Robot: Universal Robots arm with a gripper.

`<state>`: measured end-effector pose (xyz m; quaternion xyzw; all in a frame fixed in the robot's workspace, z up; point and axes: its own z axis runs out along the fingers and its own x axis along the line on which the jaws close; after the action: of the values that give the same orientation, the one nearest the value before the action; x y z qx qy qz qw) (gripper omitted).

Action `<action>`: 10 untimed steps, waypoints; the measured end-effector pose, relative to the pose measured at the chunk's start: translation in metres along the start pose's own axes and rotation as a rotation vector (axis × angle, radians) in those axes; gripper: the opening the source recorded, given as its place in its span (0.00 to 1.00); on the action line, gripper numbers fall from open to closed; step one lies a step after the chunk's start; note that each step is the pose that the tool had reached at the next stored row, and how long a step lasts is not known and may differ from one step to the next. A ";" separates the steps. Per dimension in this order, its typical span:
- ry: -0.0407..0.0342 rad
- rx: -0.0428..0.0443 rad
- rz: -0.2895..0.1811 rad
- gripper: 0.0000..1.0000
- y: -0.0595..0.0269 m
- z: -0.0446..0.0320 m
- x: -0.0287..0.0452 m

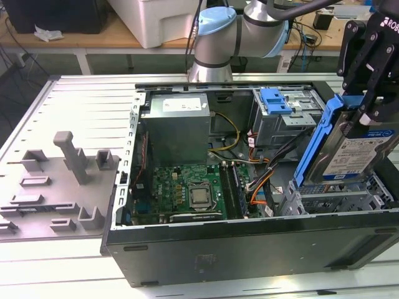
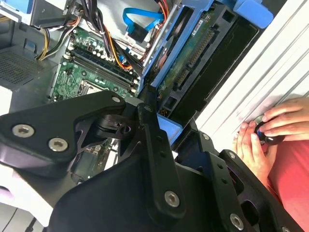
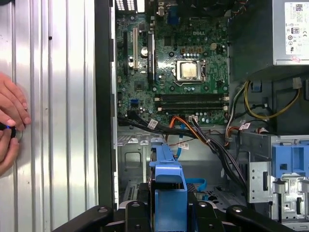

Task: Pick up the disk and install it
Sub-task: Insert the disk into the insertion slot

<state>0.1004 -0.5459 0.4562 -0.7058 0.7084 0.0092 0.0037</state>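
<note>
The disk (image 1: 361,156), a silver drive with a white-and-blue label and a blue plastic frame (image 1: 315,143), hangs on edge and tilted over the drive cage (image 1: 336,199) at the exterior view's right end of the open computer case (image 1: 249,255). My gripper (image 1: 366,112) is shut on the disk's upper part. In the second wrist view the disk (image 2: 193,53) shows its green circuit side beyond the black fingers (image 2: 149,140). In the first wrist view the blue frame (image 3: 166,176) sticks out from the gripper (image 3: 166,212), above the cage floor.
The case holds a motherboard (image 1: 187,187), a grey metal power supply (image 1: 177,128), loose cables (image 1: 262,180) and a second bay with a blue tab (image 1: 274,99). A grey fixture (image 1: 56,187) lies on the slatted table. A person's hands (image 2: 263,135) rest beside the case.
</note>
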 end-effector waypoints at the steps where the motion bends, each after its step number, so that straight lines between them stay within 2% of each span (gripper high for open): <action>1: -0.0025 0.0000 0.000 0.36 -0.0001 0.0001 0.0000; 2: -0.0069 0.0000 0.001 0.36 -0.0003 0.0001 0.0000; 4: -0.0105 -0.0001 0.003 0.36 -0.0007 0.0001 0.0001; 10: -0.0108 -0.0012 0.007 0.36 -0.0013 0.0001 0.0033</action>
<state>0.1017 -0.5492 0.4560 -0.7033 0.7107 0.0135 0.0070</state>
